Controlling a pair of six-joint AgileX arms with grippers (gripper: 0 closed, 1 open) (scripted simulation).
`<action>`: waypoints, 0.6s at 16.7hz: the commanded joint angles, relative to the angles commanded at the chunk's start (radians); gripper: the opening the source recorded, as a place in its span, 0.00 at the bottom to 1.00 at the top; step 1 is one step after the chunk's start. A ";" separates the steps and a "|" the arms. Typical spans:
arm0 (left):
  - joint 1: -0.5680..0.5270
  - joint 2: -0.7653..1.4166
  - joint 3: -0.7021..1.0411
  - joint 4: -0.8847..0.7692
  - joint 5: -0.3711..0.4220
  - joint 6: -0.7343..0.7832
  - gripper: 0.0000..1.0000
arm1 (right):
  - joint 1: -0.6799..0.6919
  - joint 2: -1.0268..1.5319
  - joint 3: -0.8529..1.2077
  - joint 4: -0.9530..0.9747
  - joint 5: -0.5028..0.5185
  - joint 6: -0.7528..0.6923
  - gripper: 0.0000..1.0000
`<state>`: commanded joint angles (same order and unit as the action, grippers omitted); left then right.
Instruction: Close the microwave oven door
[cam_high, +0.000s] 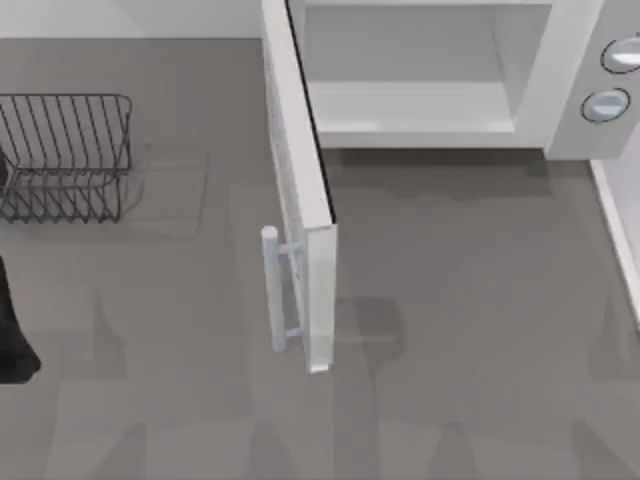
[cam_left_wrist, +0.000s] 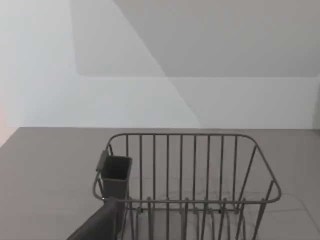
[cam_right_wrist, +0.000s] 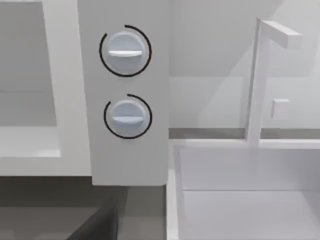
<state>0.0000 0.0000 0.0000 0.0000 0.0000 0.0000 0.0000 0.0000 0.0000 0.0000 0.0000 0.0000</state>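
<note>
The microwave oven (cam_high: 560, 90) stands at the back of the table, its white cavity (cam_high: 410, 80) exposed. The microwave oven door (cam_high: 300, 180) is swung wide open and juts toward the front, seen almost edge-on. Its pale bar handle (cam_high: 272, 290) is on the door's left face near the free end. Two round grey-blue knobs (cam_right_wrist: 125, 51) (cam_right_wrist: 127, 116) sit on the side panel, close in the right wrist view. A dark part of my left arm (cam_high: 12, 330) shows at the far left edge, well away from the door. A dark part of each gripper shows: left gripper (cam_left_wrist: 100, 225), right gripper (cam_right_wrist: 97, 225).
A dark wire basket rack (cam_high: 65, 155) stands at the back left, with a small dark cup (cam_left_wrist: 116, 175) hung on its side. A white box-like frame (cam_right_wrist: 250, 175) stands right of the microwave. Open grey tabletop (cam_high: 470, 330) lies in front of the cavity.
</note>
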 joint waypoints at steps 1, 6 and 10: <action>0.000 0.000 0.000 0.000 0.000 0.000 1.00 | 0.000 0.000 0.000 0.000 0.000 0.000 1.00; -0.027 0.087 0.076 -0.078 0.026 0.048 1.00 | 0.000 0.000 0.000 0.000 0.000 0.000 1.00; -0.078 0.294 0.273 -0.258 0.077 0.162 1.00 | 0.000 0.000 0.000 0.000 0.000 0.000 1.00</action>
<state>-0.0783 0.2937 0.2733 -0.2581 0.0768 0.1623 0.0000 0.0000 0.0000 0.0000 0.0000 0.0000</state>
